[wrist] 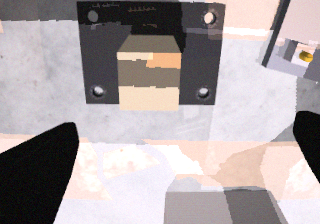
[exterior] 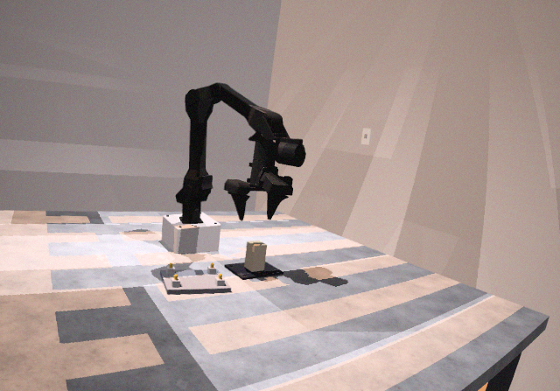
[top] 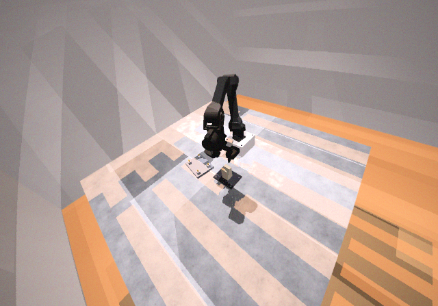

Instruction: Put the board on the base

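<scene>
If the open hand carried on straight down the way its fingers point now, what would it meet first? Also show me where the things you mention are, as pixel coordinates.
Probably the patterned tabletop [top: 226, 260] [exterior: 316, 332] [wrist: 40, 119], just short of the black board [top: 231, 182] [exterior: 234, 269] [wrist: 100, 49]; depth is hard to judge.

Honestly can't pin this down to a home, lab or workshop, but it's definitely some kind of indoor room. You've got plain grey walls [top: 106, 30] [exterior: 113, 38], a beige one [exterior: 451, 84] with a little white plate on it [exterior: 366, 136], kinda like an outlet or switch, and an orange-brown floor [top: 400, 175]. The robot arm [top: 220, 94] [exterior: 197, 147] on the patchy blue-and-peach table [top: 226, 253] [exterior: 316, 328] leans lab-ish, I guess.
</scene>
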Controlling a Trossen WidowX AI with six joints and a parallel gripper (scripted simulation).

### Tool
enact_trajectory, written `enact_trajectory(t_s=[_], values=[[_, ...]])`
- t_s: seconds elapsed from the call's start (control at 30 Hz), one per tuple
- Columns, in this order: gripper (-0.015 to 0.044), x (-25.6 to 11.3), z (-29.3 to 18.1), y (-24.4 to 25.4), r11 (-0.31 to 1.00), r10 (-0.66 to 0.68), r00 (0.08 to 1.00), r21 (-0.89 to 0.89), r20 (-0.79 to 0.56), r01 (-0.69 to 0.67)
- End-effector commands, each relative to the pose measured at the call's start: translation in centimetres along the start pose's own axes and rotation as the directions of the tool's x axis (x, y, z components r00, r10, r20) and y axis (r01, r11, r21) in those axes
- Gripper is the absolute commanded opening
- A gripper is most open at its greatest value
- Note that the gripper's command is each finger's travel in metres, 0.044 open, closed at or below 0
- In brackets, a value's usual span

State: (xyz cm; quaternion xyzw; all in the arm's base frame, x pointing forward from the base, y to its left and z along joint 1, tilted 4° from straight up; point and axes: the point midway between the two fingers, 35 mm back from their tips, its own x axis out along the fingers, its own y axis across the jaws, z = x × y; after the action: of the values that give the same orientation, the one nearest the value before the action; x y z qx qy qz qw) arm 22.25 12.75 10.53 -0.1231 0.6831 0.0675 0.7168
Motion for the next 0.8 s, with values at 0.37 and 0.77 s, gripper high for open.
enact_trajectory(t_s=[0.37, 0.77], values=[[0.044, 3.5, -0.5, 1.9, 0.997, 0.022, 1.0, 0.073, 0.008, -0.022], [0.044, 5.1, -0.5, 1.9, 0.997, 0.021, 1.0, 0.073, 0.008, -0.022]])
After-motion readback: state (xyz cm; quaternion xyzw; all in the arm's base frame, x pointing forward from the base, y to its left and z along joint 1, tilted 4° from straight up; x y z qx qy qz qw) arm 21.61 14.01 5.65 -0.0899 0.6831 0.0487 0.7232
